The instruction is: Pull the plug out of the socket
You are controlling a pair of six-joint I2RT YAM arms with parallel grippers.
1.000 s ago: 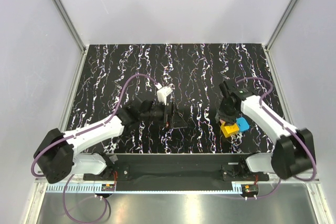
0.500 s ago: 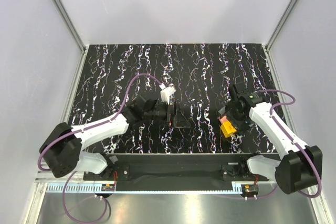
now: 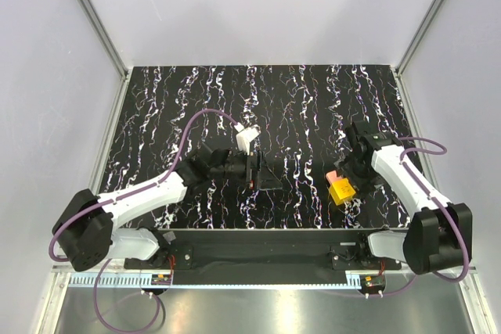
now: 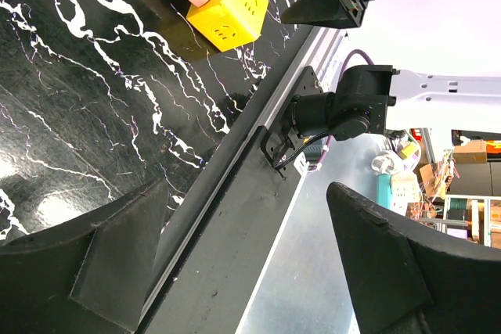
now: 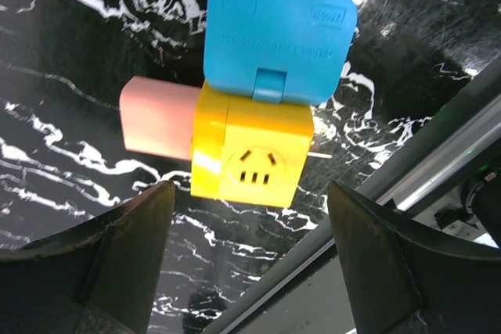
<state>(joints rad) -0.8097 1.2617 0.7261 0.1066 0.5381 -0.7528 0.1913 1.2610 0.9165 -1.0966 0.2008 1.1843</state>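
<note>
A yellow socket cube [image 5: 250,154] lies on the black marbled table near the front edge. A blue plug block [image 5: 274,33] sits against its right side and a pink plug block [image 5: 156,119] against its far side, both still joined to it. My right gripper [image 5: 250,271] hangs open just above the cube and touches nothing. In the top view the cube [image 3: 342,192] and pink block [image 3: 332,174] show beside the right gripper [image 3: 350,171], while the blue block is hidden under the arm. My left gripper [image 3: 258,174] is open and empty at mid-table, with the cube [image 4: 228,15] far off.
The black front rail [image 3: 258,236] with both arm bases runs along the near edge of the table, close to the cube. White walls and metal posts enclose the table [image 3: 258,99]. A purple cable [image 3: 200,119] loops over the left arm.
The right gripper has opened and drawn back slightly over the cube, which stays put. The blue block is now covered by the arm in the top view. The left arm shifted only slightly.
</note>
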